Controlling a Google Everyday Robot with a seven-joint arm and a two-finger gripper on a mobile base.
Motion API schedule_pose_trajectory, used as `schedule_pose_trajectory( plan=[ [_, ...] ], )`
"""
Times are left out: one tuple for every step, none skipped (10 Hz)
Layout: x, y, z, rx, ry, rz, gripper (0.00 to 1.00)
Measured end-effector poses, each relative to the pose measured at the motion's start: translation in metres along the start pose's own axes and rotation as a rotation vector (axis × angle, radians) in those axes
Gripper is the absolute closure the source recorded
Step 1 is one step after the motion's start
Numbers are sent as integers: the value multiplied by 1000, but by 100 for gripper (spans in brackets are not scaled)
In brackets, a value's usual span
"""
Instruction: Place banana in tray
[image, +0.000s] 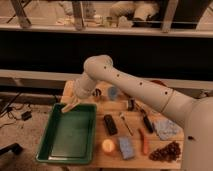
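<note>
The tray (70, 140) lay at the left end of the wooden table (100, 159). It was a dark-green basin with a raised rim, and as far as I could see its floor was bare: nothing lay flat in it. I judged the task not yet finished, though close to its end.

My gripper (73, 100) hung over the far left corner of that tray, reached out from my arm on the right. At its tip was a pale yellow-tan, elongated shape that I took to be the banana (65, 108), pointing down and left, just above or at the tray's far rim. I could not tell how far my gripper was open, nor whether it truly had hold of the banana. The two ran together in colour. If it was holding, what was left was to lower the banana inside the rim, let go and draw back.

To the right of the tray, on the bare wood and in no container, lay a black block (110, 125). Nearer to me were a round yellow-orange fruit (108, 145) and then a blue sponge (126, 148). Further right lay a thin red-orange stick (144, 142), a crumpled blue cloth (167, 129) and a dark cluster like grapes (165, 151) at the near right corner. A small blue cup (113, 92) stood at the far edge; what it held I could not see.
</note>
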Motion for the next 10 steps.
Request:
schedule_pose_trajectory(
  plan=[
    [-6, 3, 3, -2, -6, -2, 97],
    [-13, 6, 6, -6, -15, -8, 97],
    [-23, 9, 9, -12, -27, -18, 97],
    [-29, 10, 11, -16, -32, -26, 97],
    [-38, 12, 13, -22, -37, -36, 97],
    [-45, 15, 14, -26, -41, -43, 97],
    [-50, 19, 14, -29, -43, -47, 97],
    [-57, 25, 13, -32, -45, -49, 97],
    [-61, 30, 13, -35, -46, -50, 97],
    [-60, 34, 12, -36, -47, -43, 97]
  ],
)
